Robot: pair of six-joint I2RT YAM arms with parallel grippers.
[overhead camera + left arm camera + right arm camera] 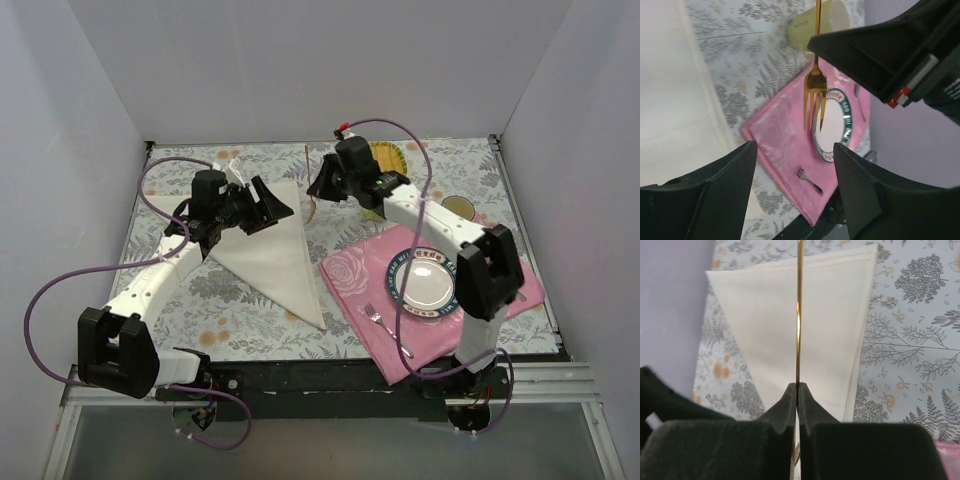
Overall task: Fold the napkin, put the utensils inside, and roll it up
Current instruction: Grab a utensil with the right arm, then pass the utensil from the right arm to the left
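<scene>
Closest to us, in the right wrist view, the right claw [797, 390] is pressed fully together on the handle of the gold fork [799, 315] — the thin gold strip runs straight out from between the two dark fingers, with no gap on either side. In the left wrist view the tines hang free beyond that claw, so we judge that the hold sits partway along the handle and that the fork is clear of the bench [230, 310]. Beyond it lies the napkin [765, 315], folded to a cream triangle and flat on the bench. From above, the fork is just beside the napkin's right edge, between it and the pink placemat [360, 270]. The left claw [792, 150] stands wide apart over the napkin's upper part, gripping nothing.

We reckon the fork is light, stiff and smooth — polished metal in a narrow pinch can swivel or slip, so it wants laying down rather than dropping. The napkin looks soft and limp, with no stiffness of its own. We would take it by a corner or a hemmed edge, and we expect the layers to slide over one another when rolled.
</scene>
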